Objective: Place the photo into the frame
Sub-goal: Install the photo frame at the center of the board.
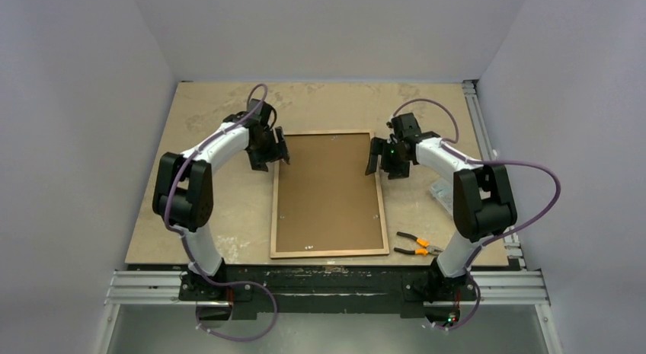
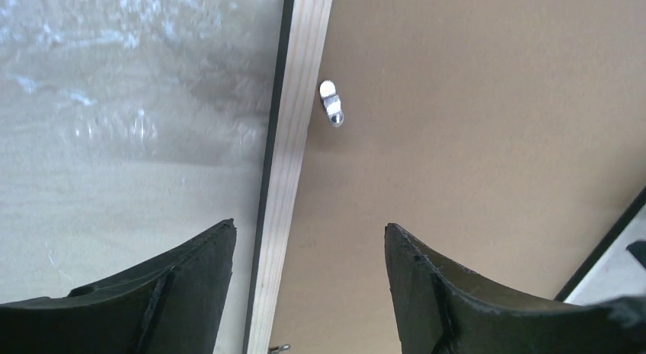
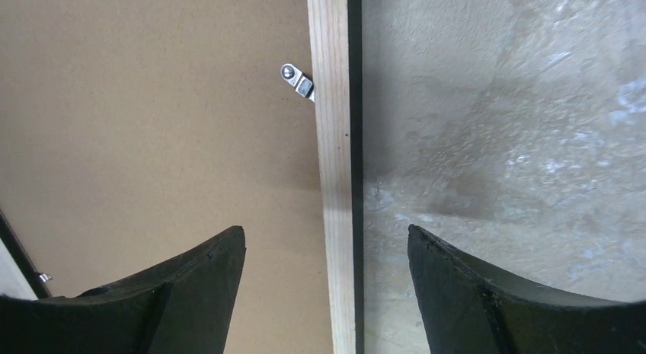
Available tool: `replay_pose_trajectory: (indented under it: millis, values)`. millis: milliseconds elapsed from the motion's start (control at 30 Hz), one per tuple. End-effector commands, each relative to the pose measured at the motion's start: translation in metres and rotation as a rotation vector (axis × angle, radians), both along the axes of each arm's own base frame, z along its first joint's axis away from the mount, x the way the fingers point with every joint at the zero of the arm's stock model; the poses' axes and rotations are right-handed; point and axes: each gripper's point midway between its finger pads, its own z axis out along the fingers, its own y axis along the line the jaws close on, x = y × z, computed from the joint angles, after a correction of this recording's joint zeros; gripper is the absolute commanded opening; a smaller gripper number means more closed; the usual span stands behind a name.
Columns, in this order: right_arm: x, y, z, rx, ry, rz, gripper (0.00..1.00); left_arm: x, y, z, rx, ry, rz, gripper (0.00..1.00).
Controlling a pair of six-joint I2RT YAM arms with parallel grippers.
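Left gripper (image 1: 280, 154), upper left of the frame (image 1: 275, 217): jaws wide apart astride the left rail, gripping nothing. The frame lies back-up at mid-picture, backing board (image 1: 327, 190) inside it. Right gripper (image 1: 375, 157), upper right: jaws spread astride the right rail, empty. Pliers (image 1: 417, 246) lie at lower right.

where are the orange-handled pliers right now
In the top view the pliers lie on the table near its front edge, just right of the frame at its near right corner, beside the right arm.
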Motion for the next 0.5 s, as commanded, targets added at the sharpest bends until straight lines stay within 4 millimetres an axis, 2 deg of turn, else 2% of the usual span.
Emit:
replay_pose_trajectory:
  millis: [0,200,467]
  values:
    - [-0.004,0.014,0.007,0.086,-0.014,0.013,0.77,0.019,0.009,-0.001,0.075,0.015,0.002,0.68]
    - [-0.010,0.014,0.001,0.094,0.005,0.014,0.77,0.038,0.016,-0.015,0.154,0.044,0.026,0.63]
    - [-0.013,0.015,-0.004,0.099,0.021,0.014,0.77,0.050,0.018,-0.030,0.210,0.092,0.022,0.57]
